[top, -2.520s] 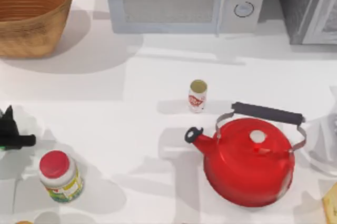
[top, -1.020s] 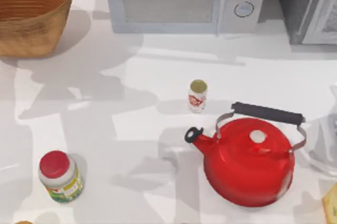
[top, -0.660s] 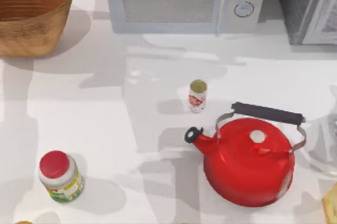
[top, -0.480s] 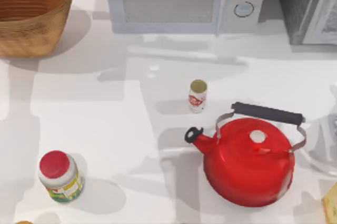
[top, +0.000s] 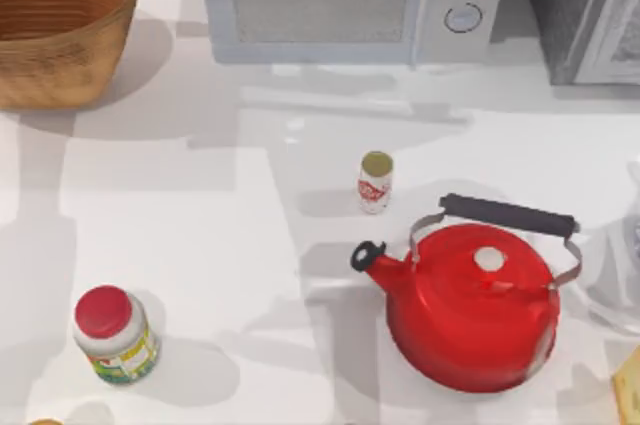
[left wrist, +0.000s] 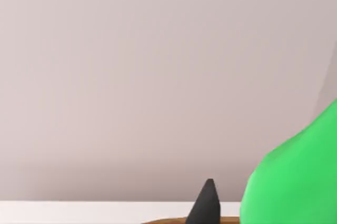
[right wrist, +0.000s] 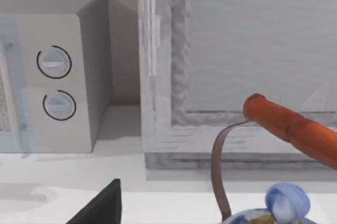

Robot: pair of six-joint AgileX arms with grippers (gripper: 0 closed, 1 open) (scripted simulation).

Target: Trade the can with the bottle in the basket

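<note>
The can [top: 376, 182], white with a red label and a gold top, stands upright mid-table just behind the kettle's spout. The wicker basket [top: 100, 40] sits at the back left corner, and what shows of its inside holds nothing. In the left wrist view the green bottle [left wrist: 295, 182] looms close against the bare wall. My left gripper [left wrist: 247, 211] is shut on it, one black fingertip [left wrist: 208, 203] showing beside it. A thin brown edge [left wrist: 179, 220] runs just below. A black part of my right gripper [right wrist: 102, 205] faces the microwave and an orange handle.
A red kettle [top: 470, 310] with a dark handle fills the front right. A red-lidded jar [top: 115, 335] stands at the front left. A microwave [top: 350, 0] and a grey appliance [top: 590, 10] line the back edge. A pale object [top: 622, 275] sits at the right edge.
My left gripper, at the table's left edge 2.5 s ago, has left the top view. Arm shadows have swept across the table. Can, kettle and jar have not moved.
</note>
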